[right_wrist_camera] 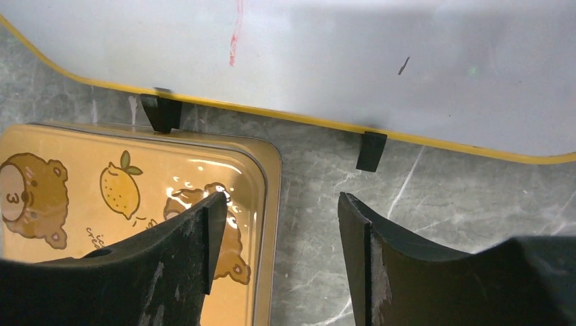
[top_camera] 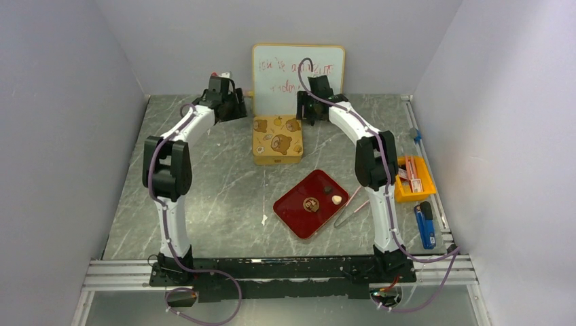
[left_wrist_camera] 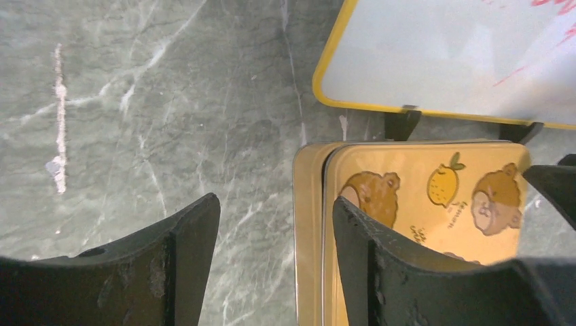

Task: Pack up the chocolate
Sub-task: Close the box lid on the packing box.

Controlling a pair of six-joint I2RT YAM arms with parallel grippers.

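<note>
Top external shows both arms reaching to the far side of the table (top_camera: 204, 197), the left gripper (top_camera: 234, 111) just off the left side of the yellow bear-printed tin (top_camera: 277, 139) and the right gripper (top_camera: 307, 112) just off its far right corner, with a whiteboard (top_camera: 297, 68) standing right behind them. The tin's lid is on. The chocolate (top_camera: 336, 200), three small pieces, sits on a red tray (top_camera: 299, 217) well apart from both sets of jaws, back toward the arm bases and closer to the right arm. Pink tweezers (top_camera: 353, 209) lie just beside that tray. In the left wrist view the left gripper (left_wrist_camera: 275, 207) has its jaws spread with nothing held: the tin (left_wrist_camera: 435, 183) has its left edge in the gap, the right-hand finger is over the lid, and the other finger is over bare table (left_wrist_camera: 136, 122). In the right wrist view the right gripper (right_wrist_camera: 282, 200) is likewise spread and holds nothing, with the right edge of the tin (right_wrist_camera: 102, 170) in its gap and the whiteboard (right_wrist_camera: 339, 61) just beyond the fingertips.
</note>
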